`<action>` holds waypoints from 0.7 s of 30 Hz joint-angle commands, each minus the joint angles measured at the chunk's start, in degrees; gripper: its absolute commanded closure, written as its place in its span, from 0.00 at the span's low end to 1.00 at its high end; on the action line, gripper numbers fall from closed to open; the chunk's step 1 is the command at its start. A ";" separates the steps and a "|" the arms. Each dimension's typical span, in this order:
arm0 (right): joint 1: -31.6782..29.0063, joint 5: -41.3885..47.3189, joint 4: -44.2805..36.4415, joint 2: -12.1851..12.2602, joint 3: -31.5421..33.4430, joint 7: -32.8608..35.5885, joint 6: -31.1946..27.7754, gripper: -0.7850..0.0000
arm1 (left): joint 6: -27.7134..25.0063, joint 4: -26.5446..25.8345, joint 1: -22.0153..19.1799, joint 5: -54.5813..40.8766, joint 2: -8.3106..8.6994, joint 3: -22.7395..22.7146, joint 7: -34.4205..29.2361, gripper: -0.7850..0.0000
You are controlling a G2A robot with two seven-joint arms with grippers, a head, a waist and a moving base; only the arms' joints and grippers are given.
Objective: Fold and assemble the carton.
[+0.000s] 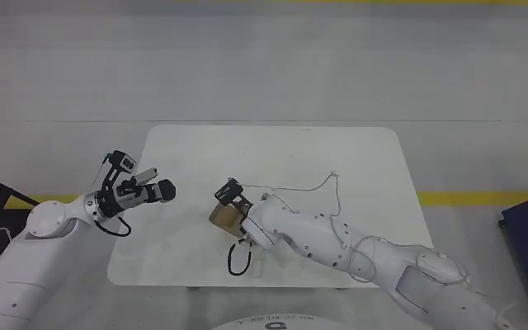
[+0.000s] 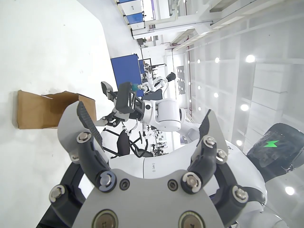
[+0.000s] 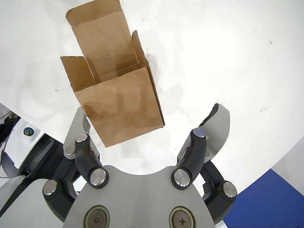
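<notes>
Noted over the white table (image 1: 330, 157), left side: left gripper (image 1: 157, 183), fingers spread wide, nothing held, well apart from the carton. Left of table centre, toward the front edge: brown carton (image 3: 118, 96), lying on its side, flaps open. Just above it: right gripper (image 3: 149, 112), fingers spread wide, one fingertip against the carton's outer wall; actual contact not determinable, no grip taken.

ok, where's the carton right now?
Top view: the carton sits on the table left of centre, just ahead of the open right gripper; the left gripper is apart, near the table's left edge.
</notes>
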 commanded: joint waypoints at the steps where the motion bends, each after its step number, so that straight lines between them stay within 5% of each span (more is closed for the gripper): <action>1: -0.81 -0.23 -0.03 0.47 1.91 0.02 0.21 0.00 | 0.00 0.00 0.00 0.00 0.00 0.00 0.00 0.00; 8: -5.03 -0.26 -1.20 1.82 9.23 -1.56 2.35 0.00 | 0.00 0.00 0.00 0.00 0.00 0.00 0.00 0.00; 14: -9.26 -6.10 -8.32 2.51 5.97 0.72 -4.95 0.00 | 0.00 0.00 0.00 0.00 0.00 0.00 0.00 0.00; 21: -8.21 -10.84 -4.74 0.14 2.91 2.49 -1.71 0.00 | 0.00 0.00 0.00 0.00 0.00 0.00 0.00 0.00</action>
